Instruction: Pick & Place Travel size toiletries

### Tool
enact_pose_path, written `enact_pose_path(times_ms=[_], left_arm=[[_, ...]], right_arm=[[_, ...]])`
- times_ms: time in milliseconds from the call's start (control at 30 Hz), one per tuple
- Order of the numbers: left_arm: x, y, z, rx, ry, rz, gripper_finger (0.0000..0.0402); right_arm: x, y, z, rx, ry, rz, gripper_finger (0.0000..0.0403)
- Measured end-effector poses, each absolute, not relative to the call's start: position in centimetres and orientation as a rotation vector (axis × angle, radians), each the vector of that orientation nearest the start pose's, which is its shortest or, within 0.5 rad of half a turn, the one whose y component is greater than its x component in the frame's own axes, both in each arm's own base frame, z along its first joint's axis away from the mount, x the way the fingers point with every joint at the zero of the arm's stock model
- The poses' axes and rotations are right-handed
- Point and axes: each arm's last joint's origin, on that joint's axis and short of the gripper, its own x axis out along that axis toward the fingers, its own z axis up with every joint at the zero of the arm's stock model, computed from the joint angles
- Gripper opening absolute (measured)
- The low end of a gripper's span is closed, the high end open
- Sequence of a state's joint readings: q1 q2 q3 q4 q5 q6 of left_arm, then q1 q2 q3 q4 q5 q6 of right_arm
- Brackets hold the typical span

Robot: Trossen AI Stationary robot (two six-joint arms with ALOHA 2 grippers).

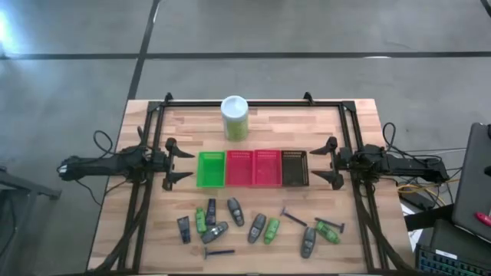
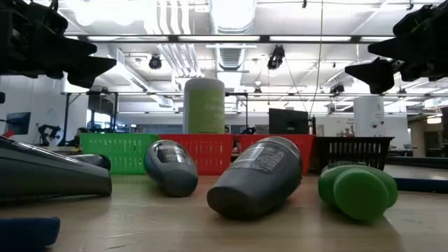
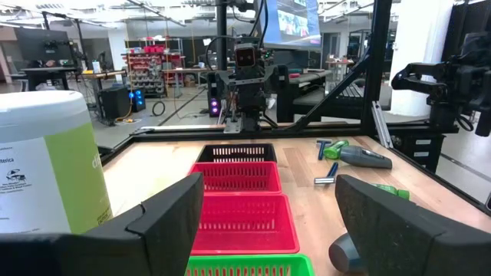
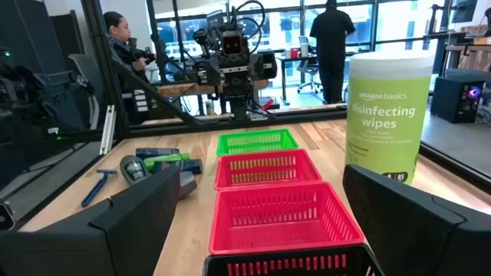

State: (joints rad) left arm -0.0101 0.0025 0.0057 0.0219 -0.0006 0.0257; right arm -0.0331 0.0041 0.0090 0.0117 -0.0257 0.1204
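The travel size toiletries (image 1: 257,228) are seen scattered along the table's (image 1: 115,207) near edge, before a row of baskets (image 1: 252,168). The left gripper (image 1: 178,161) and right gripper (image 1: 324,162) are held at either end, fingers spread, nothing gripped.

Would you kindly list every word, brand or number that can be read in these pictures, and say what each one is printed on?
"amazonbasics": on the white-and-green canister, right wrist view.
"disinfecting wipes": on the same canister, below the brand.
"85": at the foot of that label; the mark beside it is too small to read.
Fine print on the canister's label in the left wrist view: too small to read.
Label on the grey tube in the low view: blurred, unreadable.
Screen beyond the table: unreadable.
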Motion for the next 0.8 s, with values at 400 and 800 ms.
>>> enact_pose_path(times_ms=[400, 800], left_arm=[[9.75, -0.10, 16.73, 0.025, -0.025, -0.009, 0.0300], [9.75, -0.09, 16.73, 0.026, -0.025, -0.009, 0.0300]], right_arm=[[9.73, -0.25, 16.75, 0.120, -0.018, -0.007, 0.0363], [9.73, -0.41, 16.76, -0.187, -0.012, -0.063, 0.0364]])
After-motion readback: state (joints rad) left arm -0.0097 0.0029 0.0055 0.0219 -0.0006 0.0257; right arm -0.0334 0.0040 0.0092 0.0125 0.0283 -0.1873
